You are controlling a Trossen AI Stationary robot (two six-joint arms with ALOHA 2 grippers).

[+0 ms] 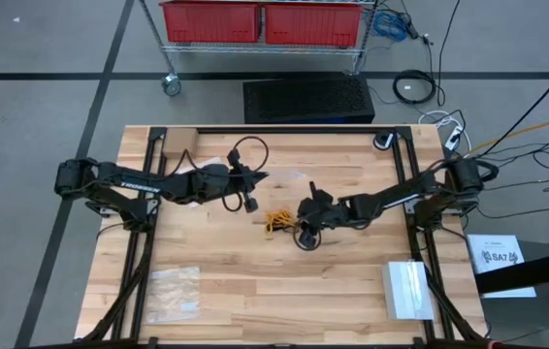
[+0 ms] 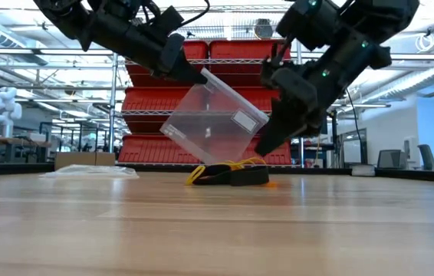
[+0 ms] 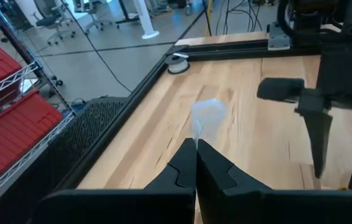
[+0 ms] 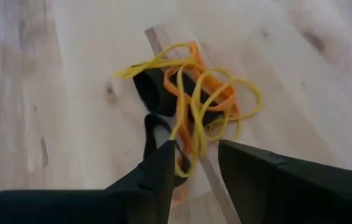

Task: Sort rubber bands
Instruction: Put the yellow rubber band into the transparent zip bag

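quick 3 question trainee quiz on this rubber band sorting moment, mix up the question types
1. True or false: the left gripper is shut on the clear plastic bag, holding it off the table.
2. Multiple choice: the pile of rubber bands lies A) inside the held bag, B) on the table by the right gripper, C) on the flat bag at the table's near left.
3. Fill in: the right gripper's jaws stand ___ just above the pile.

Key: 1 true; 2 B; 3 open
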